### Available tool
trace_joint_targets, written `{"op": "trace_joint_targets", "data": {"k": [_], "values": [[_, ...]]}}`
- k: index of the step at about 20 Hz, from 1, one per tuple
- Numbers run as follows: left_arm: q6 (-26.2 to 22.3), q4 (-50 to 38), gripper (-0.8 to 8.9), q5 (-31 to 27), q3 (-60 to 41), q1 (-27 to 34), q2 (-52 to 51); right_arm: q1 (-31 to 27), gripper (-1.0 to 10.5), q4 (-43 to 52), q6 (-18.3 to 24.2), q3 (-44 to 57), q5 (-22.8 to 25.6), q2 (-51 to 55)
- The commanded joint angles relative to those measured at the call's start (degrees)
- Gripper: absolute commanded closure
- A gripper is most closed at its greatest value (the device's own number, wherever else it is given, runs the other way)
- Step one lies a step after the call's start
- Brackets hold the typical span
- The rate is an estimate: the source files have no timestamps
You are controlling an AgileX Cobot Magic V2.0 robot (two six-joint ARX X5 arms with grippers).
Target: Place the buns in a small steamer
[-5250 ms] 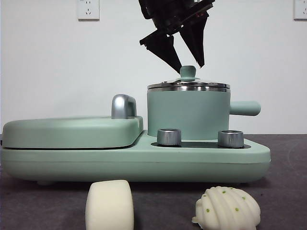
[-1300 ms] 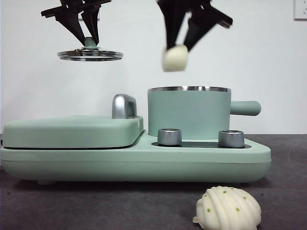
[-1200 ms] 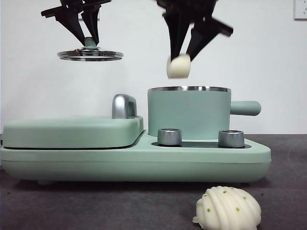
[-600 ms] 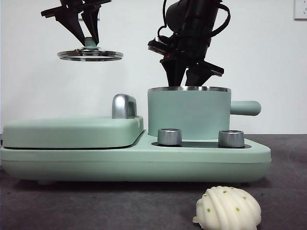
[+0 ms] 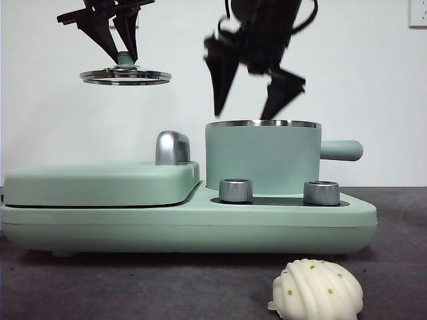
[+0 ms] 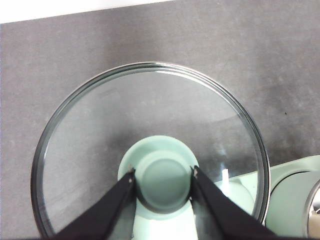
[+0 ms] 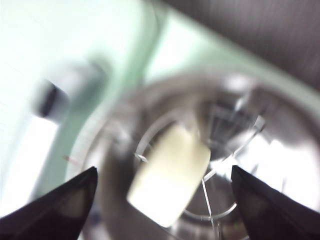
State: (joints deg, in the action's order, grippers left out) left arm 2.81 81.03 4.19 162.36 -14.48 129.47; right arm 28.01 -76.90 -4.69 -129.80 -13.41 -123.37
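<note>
Two cream-white buns are listed. Smooth rounded-rectangular bun (image 7: 167, 182): lying inside the mint-green cylindrical steamer pot with steel rim (image 5: 261, 157), on what looks like a wire rack, seen blurred in the right wrist view. Shell-shaped ridged bun with green specks (image 5: 317, 291): on the dark table (image 5: 80, 287), lower right of the front frame, in front of the appliance, untouched.

Right pincer (image 5: 252, 99): upper centre of the front frame, just above the pot's rim, jaws spread wide and holding nothing; it appears to have let the smooth bun go.

Left pincer (image 5: 119, 41): upper left, clenched on the green knob of the round glass lid with steel edge (image 5: 125, 77), kept high and off to the side, presumably so the pot mouth stays free for loading.

Mint-green flat griddle lid with chrome handle (image 5: 100, 183): closed, left half of the base, not involved.

Progress, as judged: one bun in, one remaining; lid still to go back on.
</note>
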Motion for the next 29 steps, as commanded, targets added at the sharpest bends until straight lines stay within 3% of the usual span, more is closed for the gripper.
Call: {"op": "trace_joint_targets", "data": {"k": [1,8,15,20,23,29], "values": [[0.8,0.0,7.62,-0.1,2.4,-0.1,0.2,0.4,5.1,-4.3,-0.3,-4.7,-1.2,0.6],[0.9,0.1,7.62,-0.1,2.4,-0.1,0.2,2.9,5.1,-4.7,-2.0,1.2,-1.0,15.0],[1.1,0.2,7.62,-0.1,2.4,-0.2,0.2,10.8,5.1,-4.7,-1.9,30.9,3.1,36.6],[1.1,0.4,7.62,-0.1,2.4,-0.2,0.2,19.7,5.1,-4.6,-2.9,48.5,3.4,43.5],[1.1,0.4,7.62,-0.1,2.4,-0.2,0.2,24.3,5.1,5.4,-8.2,58.1,3.6,44.8],[1.2,0.7,7.62,-0.1,2.4,-0.2,0.2,27.9,5.1,28.0,-13.7,75.7,6.8,44.7]]}}
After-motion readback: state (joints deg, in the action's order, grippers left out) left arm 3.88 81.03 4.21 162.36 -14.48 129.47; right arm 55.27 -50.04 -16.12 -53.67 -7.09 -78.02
